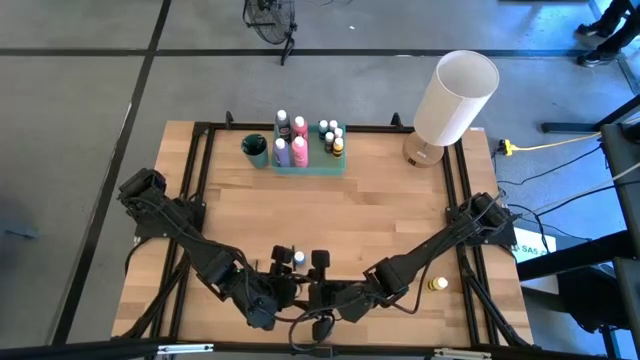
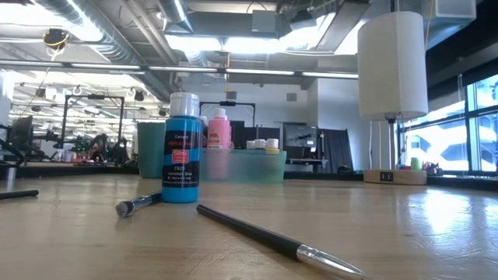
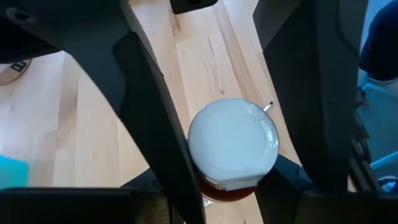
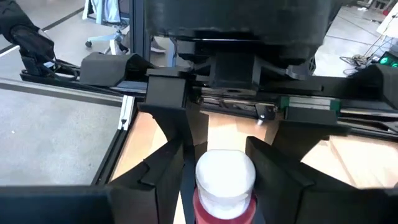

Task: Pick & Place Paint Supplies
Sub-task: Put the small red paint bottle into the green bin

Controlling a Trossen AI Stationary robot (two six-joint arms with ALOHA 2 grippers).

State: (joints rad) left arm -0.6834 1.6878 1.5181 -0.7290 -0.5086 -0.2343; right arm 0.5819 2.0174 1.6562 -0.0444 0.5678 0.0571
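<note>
paintbrush [image 2: 272,237] foreground | both jaws around one red bottle [image 3: 233,146] | body mostly hidden

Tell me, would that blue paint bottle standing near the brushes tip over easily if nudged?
Probably. The blue paint bottle stands tall on a narrow base, so a high push could topple it. Its round body would likely roll once down. It looks like light plastic, unlikely to break.

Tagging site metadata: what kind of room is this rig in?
Likely an open robotics lab or workshop: exposed ceiling ducts, more dark equipment frames behind the wooden table, large windows.
</note>
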